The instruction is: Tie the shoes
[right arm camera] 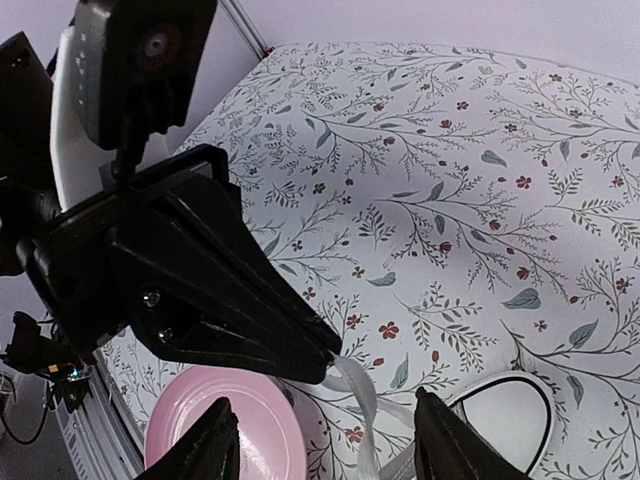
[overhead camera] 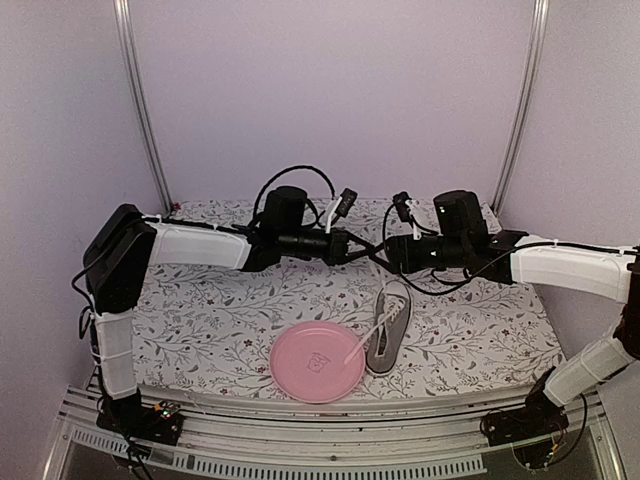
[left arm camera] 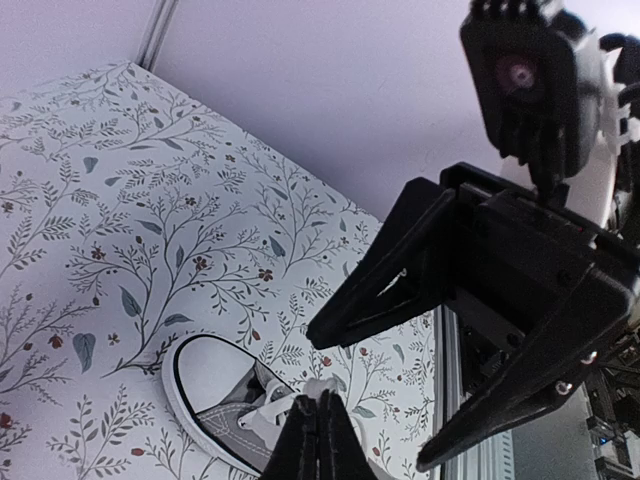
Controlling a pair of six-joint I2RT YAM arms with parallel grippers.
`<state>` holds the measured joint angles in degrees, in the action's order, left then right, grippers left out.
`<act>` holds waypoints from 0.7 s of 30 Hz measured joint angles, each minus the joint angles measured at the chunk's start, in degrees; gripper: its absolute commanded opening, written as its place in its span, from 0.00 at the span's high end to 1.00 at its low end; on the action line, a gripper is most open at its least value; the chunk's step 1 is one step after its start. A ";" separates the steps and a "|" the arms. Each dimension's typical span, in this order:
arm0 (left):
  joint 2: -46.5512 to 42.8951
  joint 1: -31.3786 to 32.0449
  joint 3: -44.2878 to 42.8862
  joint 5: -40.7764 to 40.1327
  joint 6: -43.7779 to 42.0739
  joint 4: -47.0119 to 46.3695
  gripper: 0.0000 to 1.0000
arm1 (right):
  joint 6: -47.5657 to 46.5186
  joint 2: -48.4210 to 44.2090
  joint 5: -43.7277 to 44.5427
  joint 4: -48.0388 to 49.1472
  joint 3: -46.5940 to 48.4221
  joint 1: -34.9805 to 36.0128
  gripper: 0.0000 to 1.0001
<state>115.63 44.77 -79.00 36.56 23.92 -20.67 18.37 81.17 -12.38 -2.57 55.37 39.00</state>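
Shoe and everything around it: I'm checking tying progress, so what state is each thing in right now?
Sneaker: on its sole, untied.
Lace: one end lifted, another loose across the plate.
Left fingers: shut on the lace.
Right fingers: open, holding nothing.
Plate: flat, bare apart from that lace.

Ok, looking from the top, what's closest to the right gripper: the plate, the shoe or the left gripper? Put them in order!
1. Left gripper: right beside the right gripper, on its left, pinching the lace.
2. Shoe: just below the right gripper, towards the near edge.
3. Plate: farthest, left of the shoe by the near edge.
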 measured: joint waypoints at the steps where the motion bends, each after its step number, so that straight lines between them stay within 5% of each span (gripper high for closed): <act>1: 0.00 0.00 -0.02 0.09 0.00 -0.02 1.00 | -0.26 0.70 -0.24 0.04 0.00 -0.13 0.43; 9: 0.00 0.00 -0.04 0.31 0.02 -0.02 1.00 | -2.19 4.66 -0.22 0.24 0.57 -0.98 0.65; 12: 0.02 0.00 -0.26 0.35 0.04 0.00 1.00 | -2.99 5.75 -0.37 0.52 1.05 -1.05 0.91; 17: 0.07 0.00 -0.52 -1.27 -0.22 0.76 0.41 | -3.17 6.19 0.00 1.25 1.57 -1.16 0.98; 21: -4.07 0.48 6.19 -8.35 -1.14 1.18 0.32 | -2.32 5.79 1.84 1.11 1.20 -1.20 0.98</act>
<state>111.57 45.25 -72.82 28.21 22.79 -19.49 16.05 86.96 -10.55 -1.45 56.58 37.80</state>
